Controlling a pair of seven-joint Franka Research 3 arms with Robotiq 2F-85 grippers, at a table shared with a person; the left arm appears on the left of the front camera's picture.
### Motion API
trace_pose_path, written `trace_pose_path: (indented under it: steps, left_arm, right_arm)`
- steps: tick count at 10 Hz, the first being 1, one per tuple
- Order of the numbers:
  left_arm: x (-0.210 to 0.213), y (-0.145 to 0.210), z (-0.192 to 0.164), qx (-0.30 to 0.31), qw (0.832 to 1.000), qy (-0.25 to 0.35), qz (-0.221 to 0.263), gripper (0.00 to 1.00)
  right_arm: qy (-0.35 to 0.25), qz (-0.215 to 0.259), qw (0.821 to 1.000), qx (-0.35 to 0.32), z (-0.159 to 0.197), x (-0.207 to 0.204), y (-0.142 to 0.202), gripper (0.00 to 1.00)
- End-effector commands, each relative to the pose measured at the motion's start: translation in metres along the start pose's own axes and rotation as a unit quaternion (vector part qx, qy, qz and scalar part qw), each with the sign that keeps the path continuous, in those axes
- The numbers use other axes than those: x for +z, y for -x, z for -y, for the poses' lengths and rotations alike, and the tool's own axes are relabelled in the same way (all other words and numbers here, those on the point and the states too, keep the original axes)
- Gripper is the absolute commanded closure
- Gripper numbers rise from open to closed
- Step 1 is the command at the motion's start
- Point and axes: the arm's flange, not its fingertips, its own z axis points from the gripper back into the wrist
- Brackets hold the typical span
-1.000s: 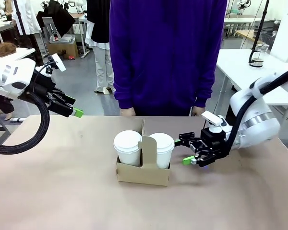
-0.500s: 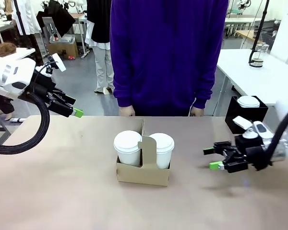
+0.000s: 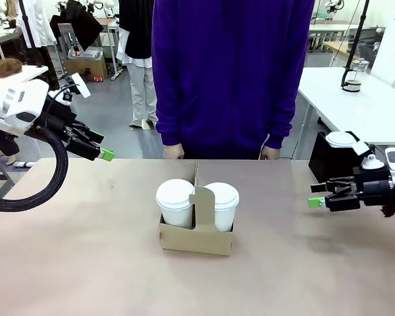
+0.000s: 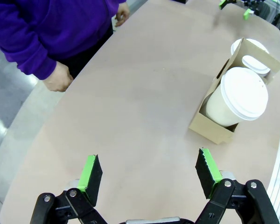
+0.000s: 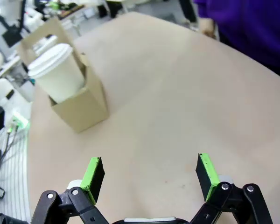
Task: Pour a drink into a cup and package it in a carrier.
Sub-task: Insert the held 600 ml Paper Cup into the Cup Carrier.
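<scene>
On the tan counter (image 3: 85,263), two lidded white paper cups (image 3: 175,203) are seated in the brown cardboard carrier (image 3: 196,238) for carrying, both grippers' fingers (image 4: 91,173) spread and empty.

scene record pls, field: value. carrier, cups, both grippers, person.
carrier: brown cardboard carrier mid-table, upright, handle tab up
cups: two lidded white cups seated in its slots, left cup, right cup
left gripper: open, empty, raised above the table's left edge
right gripper: open, empty, low over the table's right edge, apart from the carrier
person: purple top, at far side, hands at the table edge
other: another lidded cup in a black box, far right
</scene>
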Motion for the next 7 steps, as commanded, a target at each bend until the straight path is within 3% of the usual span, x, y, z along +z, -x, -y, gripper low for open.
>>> trace_pose_path:
  steps: [1,2,7]
  left_arm:
    - [0.0,-0.001,-0.001,0.005,1.0,0.002,0.001,0.0]
    - [0.0,-0.001,-0.001,0.005,1.0,0.002,0.001,0.0]
    - [0.0,-0.001,-0.001,0.005,1.0,0.002,0.001,0.0]
  right_arm:
    - [0.011,-0.048,0.997,-0.055,-0.089,-0.005,0.025,0.0]
    - [0.0,0.0,1.0,0.0,0.0,0.0,0.0,0.0]
    - [0.0,0.0,1.0,0.0,0.0,0.0,0.0,0.0]
